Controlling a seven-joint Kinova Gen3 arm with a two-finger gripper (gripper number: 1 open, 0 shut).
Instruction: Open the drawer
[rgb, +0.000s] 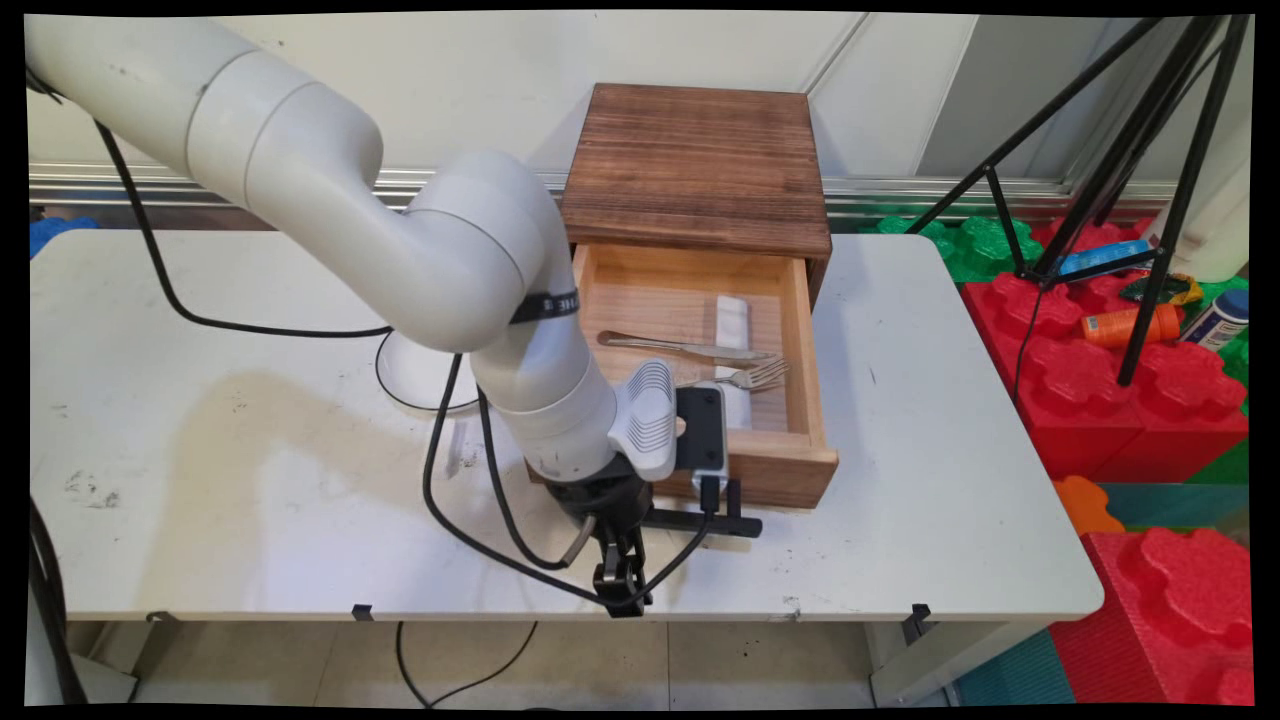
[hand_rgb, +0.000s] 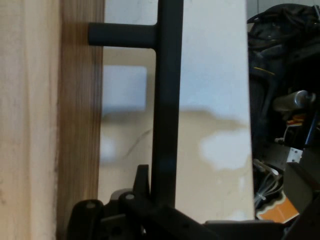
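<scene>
The handle (rgb: 700, 522), a black bar running left-right along the near front of the open drawer (rgb: 800, 465), sits within the gripper (rgb: 620, 585), which comes at it from above, at the bar's left end. Whether the fingers grip it I cannot tell. Inside lie a knife (rgb: 680, 346), a fork (rgb: 755, 376) and a white roll (rgb: 732, 320).

drawer: light wooden drawer (rgb: 690, 300) of a dark-topped wooden box, pulled well out toward the table's near edge
handle: black bar handle (rgb: 700, 520) on two short posts, fixed to the drawer's front panel, lying level along it; in the hand view it runs up the picture beside the brown front
gripper: black two-finger gripper (rgb: 622, 580) pointing down, right at the handle's left end, fingers unclear
</scene>
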